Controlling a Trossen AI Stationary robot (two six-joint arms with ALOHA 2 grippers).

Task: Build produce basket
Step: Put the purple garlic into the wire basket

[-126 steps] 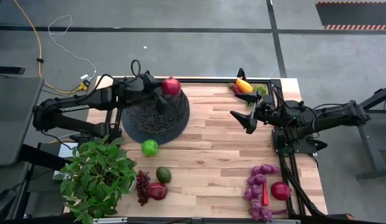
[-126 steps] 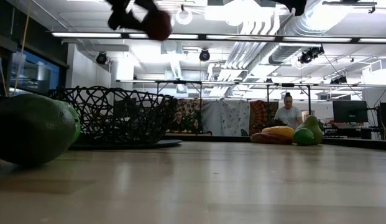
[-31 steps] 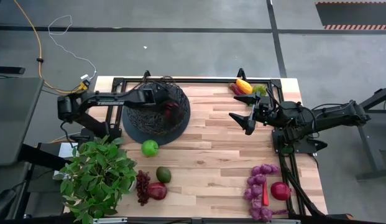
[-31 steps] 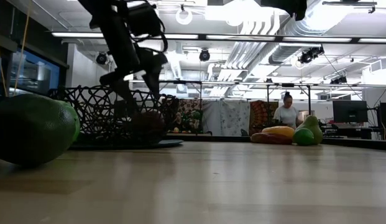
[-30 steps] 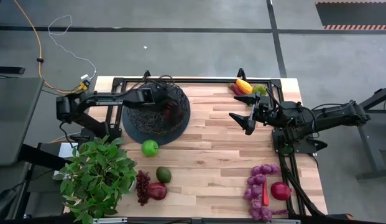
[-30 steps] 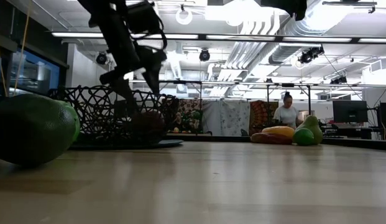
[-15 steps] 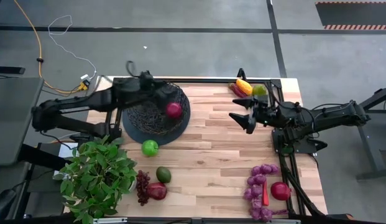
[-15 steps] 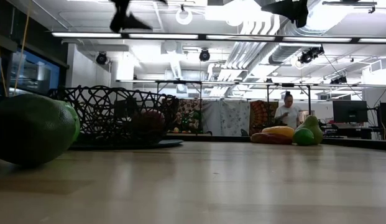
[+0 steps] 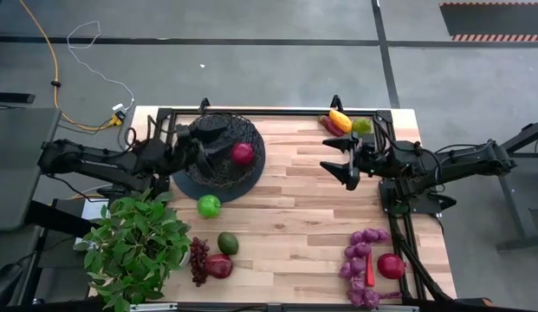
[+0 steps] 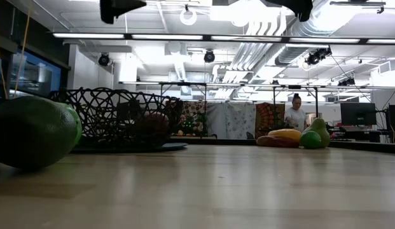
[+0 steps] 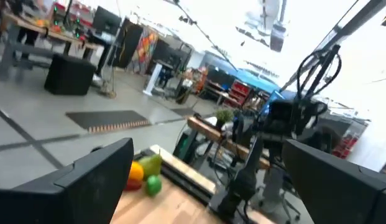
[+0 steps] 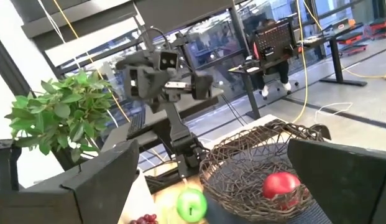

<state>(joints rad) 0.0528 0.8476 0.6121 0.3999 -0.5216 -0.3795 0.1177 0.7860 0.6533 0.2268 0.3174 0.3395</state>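
Basket (image 9: pixel 218 162) with a pomegranate (image 9: pixel 243 153) on the plank table (image 9: pixel 294 208), both grippers agape, workshop behind.

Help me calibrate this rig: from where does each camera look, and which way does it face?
High view: overhead, straight down on basket, both arms.
Low view: tabletop height, level across; basket, arm parts at the top.
Left wrist view: over the table toward the right arm; own fingers open.
Right wrist view: toward the left arm; own fingers open; pomegranate in the basket.
Shared: high and right wrist views both show the pomegranate and green apple.
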